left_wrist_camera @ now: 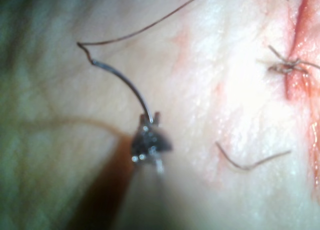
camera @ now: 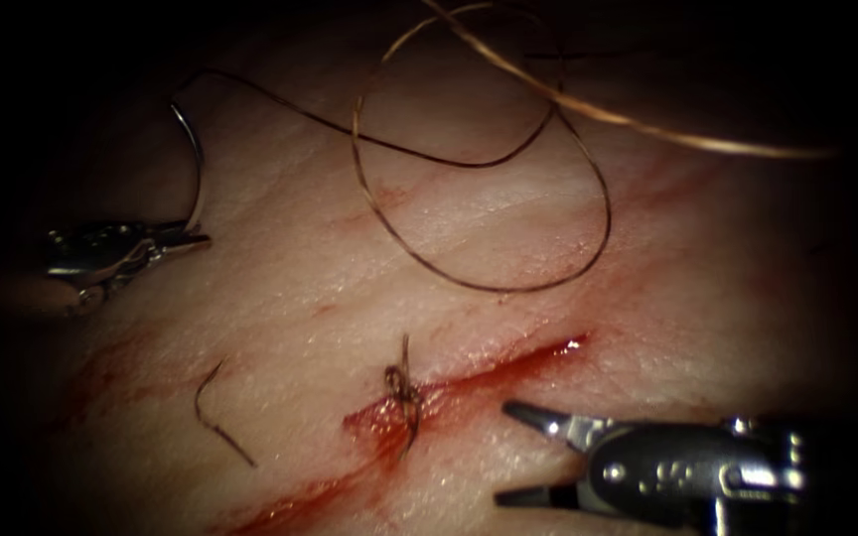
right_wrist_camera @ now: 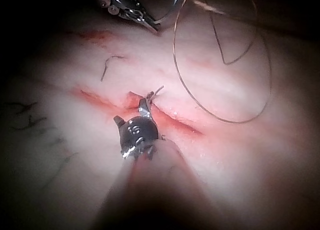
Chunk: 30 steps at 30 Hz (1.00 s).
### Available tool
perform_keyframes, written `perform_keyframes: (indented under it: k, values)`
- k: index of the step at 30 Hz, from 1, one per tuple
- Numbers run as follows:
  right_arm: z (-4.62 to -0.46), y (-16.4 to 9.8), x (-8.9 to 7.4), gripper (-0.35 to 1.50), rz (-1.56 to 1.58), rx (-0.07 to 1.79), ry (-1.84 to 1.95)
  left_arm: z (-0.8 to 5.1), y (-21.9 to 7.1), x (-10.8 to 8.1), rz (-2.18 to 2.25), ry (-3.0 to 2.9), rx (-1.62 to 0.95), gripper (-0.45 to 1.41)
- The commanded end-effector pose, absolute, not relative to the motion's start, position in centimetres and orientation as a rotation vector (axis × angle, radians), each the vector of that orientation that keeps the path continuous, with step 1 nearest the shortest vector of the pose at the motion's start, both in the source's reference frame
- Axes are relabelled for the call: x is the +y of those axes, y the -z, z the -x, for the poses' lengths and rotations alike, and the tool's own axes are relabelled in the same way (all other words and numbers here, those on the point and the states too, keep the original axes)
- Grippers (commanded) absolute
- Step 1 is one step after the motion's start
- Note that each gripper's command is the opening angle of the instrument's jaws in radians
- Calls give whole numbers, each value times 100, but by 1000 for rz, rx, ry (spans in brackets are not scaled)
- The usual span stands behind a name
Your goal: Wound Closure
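We see the left tool (camera: 186,238) at the left of the endoscope view, well to the left of the cut, its jaws pinched on the curved needle (camera: 194,164) near one end of its curve. The needle arcs up and away from the jaws, clear of the tissue (camera: 647,278), and the thread (camera: 508,288) leaves its far end. The left wrist view shows the same grip: the tool (left_wrist_camera: 150,121) holds the needle (left_wrist_camera: 122,82) by its end, the rest of the curve free above the surface.

The right tool (camera: 513,452) sits just right of the cut (camera: 489,372), jaws spread and holding nothing. In the right wrist view this tool (right_wrist_camera: 132,115) hovers just over the cut.

From the needle the thread runs across the upper tissue and makes a wide loop lying on the surface above the cut. A tied knot (camera: 404,392) with short tails sits on the cut, where red fluid (camera: 538,354) pools. A loose cut end of thread (camera: 215,412) lies left of the knot.
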<state>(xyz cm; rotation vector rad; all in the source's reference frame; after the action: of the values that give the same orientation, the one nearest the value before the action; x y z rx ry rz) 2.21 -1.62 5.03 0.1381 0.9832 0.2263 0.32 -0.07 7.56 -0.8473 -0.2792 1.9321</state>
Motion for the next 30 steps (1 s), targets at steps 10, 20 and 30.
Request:
perform_keyframes:
  k: [10, 20, 30]
  values:
    - [-302, -457, -124, 133, -98, 1099, -332, 32, -709, -25, 916, -1913, -262, -7]
    - [-332, -500, -76, 133, -24, 980, -472, 50, -690, -32, 957, -1909, -218, 7]
    - [-344, -528, -46, 135, 46, 919, -706, 77, -681, -46, 982, -1935, -113, 9]
